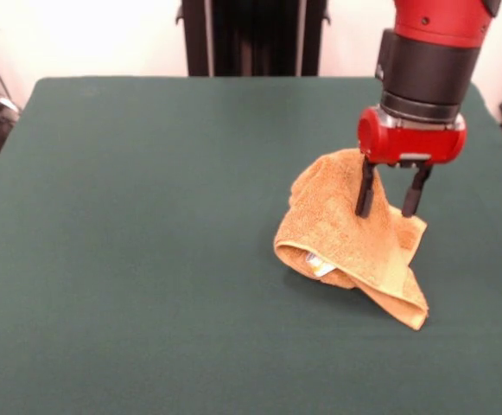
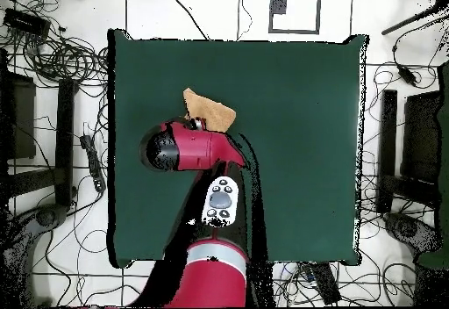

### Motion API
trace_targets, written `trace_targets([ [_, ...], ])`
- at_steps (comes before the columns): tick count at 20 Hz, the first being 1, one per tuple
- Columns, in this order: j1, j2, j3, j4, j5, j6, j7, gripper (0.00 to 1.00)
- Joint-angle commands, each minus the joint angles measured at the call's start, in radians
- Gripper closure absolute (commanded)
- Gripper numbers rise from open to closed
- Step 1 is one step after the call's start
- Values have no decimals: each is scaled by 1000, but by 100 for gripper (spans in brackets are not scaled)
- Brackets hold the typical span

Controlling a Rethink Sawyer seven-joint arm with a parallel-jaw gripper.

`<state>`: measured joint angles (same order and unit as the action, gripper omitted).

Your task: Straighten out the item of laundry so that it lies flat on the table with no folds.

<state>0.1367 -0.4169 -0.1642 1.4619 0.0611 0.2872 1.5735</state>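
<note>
The orange-tan towel [image 1: 354, 246] lies crumpled and folded over itself on the right part of the dark green table [image 1: 147, 225]. Its small white label [image 1: 320, 264] shows at the near fold. My gripper [image 1: 385, 210] stands right over the towel's far part, open, with its two black fingertips apart at or just above the cloth and nothing held. In the overhead view a large part of the towel [image 2: 209, 110] shows on the table [image 2: 298, 130]; the arm's head [image 2: 184, 147] hides the rest of it and the gripper.
The black pedestal [image 1: 252, 36] stands at the table's far edge. Cables and equipment [image 2: 61, 68] lie on the floor around the table. The towel lies nearer the table's right edge [image 1: 501, 121] in the front view.
</note>
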Motion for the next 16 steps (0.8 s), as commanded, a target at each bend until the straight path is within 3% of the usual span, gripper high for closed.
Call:
trace_targets([
  [1, 0, 39, 61, -73, 45, 127, 169, 0],
  [8, -4, 55, 64, -39, 37, 73, 185, 0],
  [16, -15, 84, 72, -24, 34, 99, 175, 0],
])
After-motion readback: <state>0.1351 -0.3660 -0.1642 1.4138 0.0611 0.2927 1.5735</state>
